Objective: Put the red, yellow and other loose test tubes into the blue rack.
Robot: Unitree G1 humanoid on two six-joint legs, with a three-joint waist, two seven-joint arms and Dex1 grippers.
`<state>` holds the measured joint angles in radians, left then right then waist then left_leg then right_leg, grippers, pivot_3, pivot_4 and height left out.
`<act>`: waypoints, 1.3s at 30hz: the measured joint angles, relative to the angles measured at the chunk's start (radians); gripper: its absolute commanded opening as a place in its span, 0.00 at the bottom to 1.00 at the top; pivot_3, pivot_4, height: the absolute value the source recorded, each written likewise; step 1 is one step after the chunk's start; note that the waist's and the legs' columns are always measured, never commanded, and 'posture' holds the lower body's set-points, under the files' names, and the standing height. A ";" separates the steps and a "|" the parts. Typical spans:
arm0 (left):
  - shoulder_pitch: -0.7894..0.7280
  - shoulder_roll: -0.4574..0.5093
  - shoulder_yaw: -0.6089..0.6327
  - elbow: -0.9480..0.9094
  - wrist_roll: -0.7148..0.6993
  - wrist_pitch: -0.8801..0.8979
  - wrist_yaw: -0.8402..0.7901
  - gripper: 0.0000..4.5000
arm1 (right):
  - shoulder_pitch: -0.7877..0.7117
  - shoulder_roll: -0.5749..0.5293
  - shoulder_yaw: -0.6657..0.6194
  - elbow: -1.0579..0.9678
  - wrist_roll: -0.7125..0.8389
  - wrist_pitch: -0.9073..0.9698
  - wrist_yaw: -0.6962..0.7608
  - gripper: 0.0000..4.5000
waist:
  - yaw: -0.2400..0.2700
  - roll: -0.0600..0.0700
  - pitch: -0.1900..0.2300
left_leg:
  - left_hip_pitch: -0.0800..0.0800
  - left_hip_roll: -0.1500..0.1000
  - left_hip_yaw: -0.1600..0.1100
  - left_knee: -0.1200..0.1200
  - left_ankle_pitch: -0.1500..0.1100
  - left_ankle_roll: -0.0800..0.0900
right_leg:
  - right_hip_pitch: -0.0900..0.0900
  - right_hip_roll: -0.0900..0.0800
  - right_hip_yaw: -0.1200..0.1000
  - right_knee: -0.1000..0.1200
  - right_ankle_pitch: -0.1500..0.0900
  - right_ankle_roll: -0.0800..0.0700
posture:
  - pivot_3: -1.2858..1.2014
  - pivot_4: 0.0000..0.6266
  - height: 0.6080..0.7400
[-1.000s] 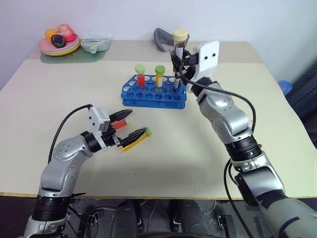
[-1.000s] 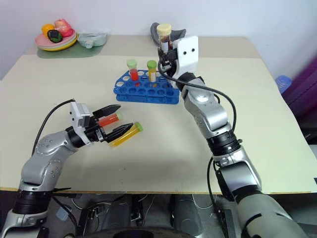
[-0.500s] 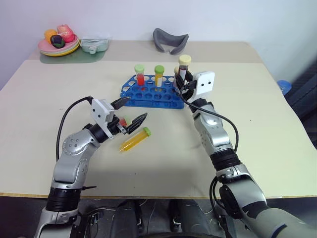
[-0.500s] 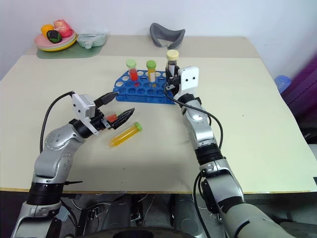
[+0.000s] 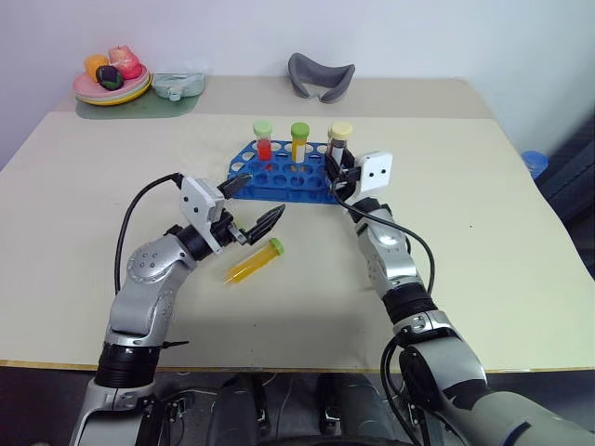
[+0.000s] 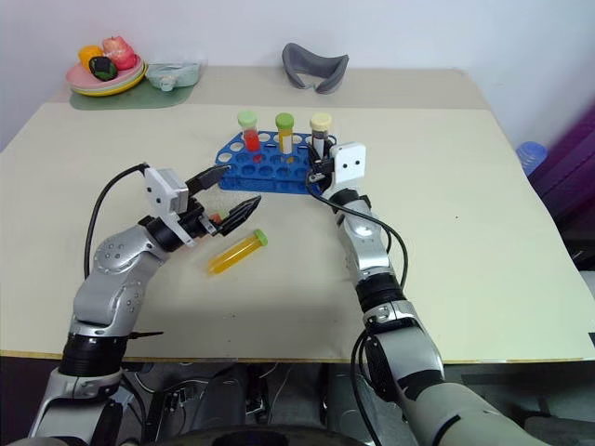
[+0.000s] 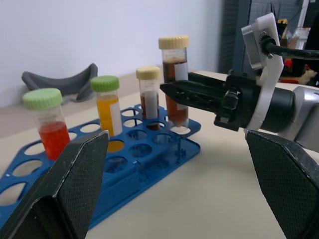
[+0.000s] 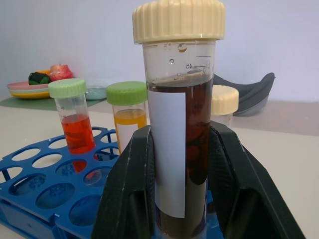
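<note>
Brown tube [image 8: 180, 149], upright between the right gripper's [image 5: 340, 167] clamping fingers, is hanging with its cone tip in a hole at the blue rack's [image 5: 279, 181] right end; left gripper [image 5: 253, 212] is gaping wide.

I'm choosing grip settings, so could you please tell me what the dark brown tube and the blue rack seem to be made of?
The dark brown tube looks like clear, glossy plastic: its liquid and printed graduations show through the wall, under a ribbed cream cap and a white label. It could be glass. The blue rack looks like moulded hard plastic with a smooth, slightly shiny finish, even colour and thin struts between its tiers.
</note>
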<state>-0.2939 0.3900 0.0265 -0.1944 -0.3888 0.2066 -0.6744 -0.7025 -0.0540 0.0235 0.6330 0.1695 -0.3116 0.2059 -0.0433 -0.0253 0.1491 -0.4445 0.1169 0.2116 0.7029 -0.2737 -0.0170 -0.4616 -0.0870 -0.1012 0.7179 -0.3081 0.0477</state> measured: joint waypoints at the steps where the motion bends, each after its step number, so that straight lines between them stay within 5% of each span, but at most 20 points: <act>1: 0.000 0.001 -0.001 -0.003 0.000 0.007 0.000 1.00 | 0.000 0.002 -0.002 0.002 -0.001 -0.001 0.001 0.18 | 0.000 0.000 0.000 | 0.000 0.000 0.000 0.000 0.000 0.000 | 0.000 0.000 0.000 0.000 0.000 0.000 | 0.52 0.24 0.61; 39: 0.013 0.021 0.000 -0.022 -0.015 0.040 -0.032 1.00 | 0.000 0.050 -0.077 0.118 -0.021 -0.079 0.022 0.18 | 0.001 0.000 0.000 | 0.000 0.000 0.000 0.002 0.000 0.000 | 0.000 0.000 0.000 0.002 0.000 0.000 | 0.52 0.24 0.61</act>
<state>-0.2813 0.4113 0.0264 -0.2168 -0.4038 0.2466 -0.7065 -0.7024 -0.0038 -0.0539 0.7510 0.1483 -0.3903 0.2274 -0.0425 -0.0253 0.1491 -0.4444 0.1169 0.2112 0.7047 -0.2737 -0.0170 -0.4611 -0.0869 -0.1012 0.7195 -0.3081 0.0477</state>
